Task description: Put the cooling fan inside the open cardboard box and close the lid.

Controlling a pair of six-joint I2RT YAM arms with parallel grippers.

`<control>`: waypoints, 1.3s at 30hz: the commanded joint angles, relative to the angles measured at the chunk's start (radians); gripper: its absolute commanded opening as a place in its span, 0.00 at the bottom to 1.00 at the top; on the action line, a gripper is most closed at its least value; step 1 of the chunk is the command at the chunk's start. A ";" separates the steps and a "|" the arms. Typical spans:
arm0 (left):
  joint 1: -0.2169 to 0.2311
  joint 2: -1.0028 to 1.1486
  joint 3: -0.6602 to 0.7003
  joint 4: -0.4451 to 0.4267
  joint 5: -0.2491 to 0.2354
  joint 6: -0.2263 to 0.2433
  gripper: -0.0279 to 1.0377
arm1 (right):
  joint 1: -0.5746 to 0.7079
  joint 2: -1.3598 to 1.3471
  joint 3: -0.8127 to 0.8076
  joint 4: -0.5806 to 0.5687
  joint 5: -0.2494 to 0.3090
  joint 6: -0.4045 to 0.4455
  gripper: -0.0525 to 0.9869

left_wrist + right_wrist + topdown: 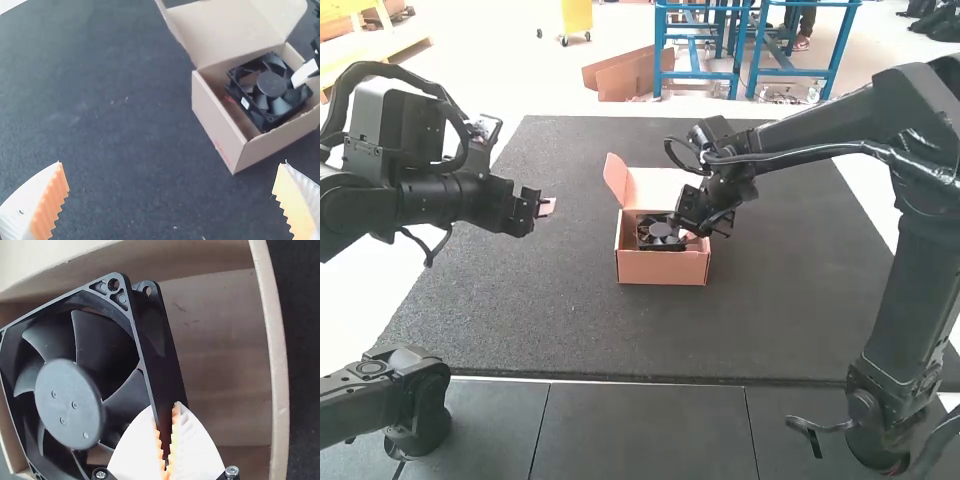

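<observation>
So yeah, my right gripper [167, 452] is pinching the rim of the square black plastic cooling fan [75, 405], tilted just inside the open brown cardboard box [663, 268], I guess to clear the walls, while my left gripper [170, 200] waits spread wide, well off to the side.

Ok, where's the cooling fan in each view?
High view: cooling fan in the cardboard box, mid-picture.
Left wrist view: cooling fan inside the box, beyond the open left fingers.
Right wrist view: cooling fan close up, frame edge pinched by the right fingers.
Shared landmark: the box wall beside the fan.
</observation>
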 commanded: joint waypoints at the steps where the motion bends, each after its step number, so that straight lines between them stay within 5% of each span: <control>1: -0.004 -0.005 0.029 0.004 0.010 -0.006 0.94 | 0.022 0.014 0.010 0.021 -0.002 -0.003 0.04; 6: -0.004 -0.005 0.032 -0.001 0.010 -0.010 0.94 | 0.016 0.021 0.033 0.017 0.000 -0.005 0.36; 9: -0.004 -0.005 0.035 -0.002 0.010 -0.012 0.94 | 0.014 0.020 0.069 0.005 0.003 -0.031 0.63; 18: -0.002 0.010 0.050 -0.010 0.010 -0.032 0.94 | -0.053 -0.048 0.296 -0.072 -0.109 -0.066 0.76; 23: -0.004 0.041 0.082 -0.019 0.013 -0.090 0.94 | -0.083 -0.114 0.362 -0.144 -0.128 -0.279 0.92; 30: -0.002 0.136 0.156 -0.001 0.015 -0.162 0.94 | -0.109 -0.293 0.282 -0.263 -0.079 -0.488 0.92; 39: 0.036 0.283 0.223 0.025 -0.045 -0.193 0.94 | -0.161 -0.572 0.024 -0.121 0.053 -0.565 0.92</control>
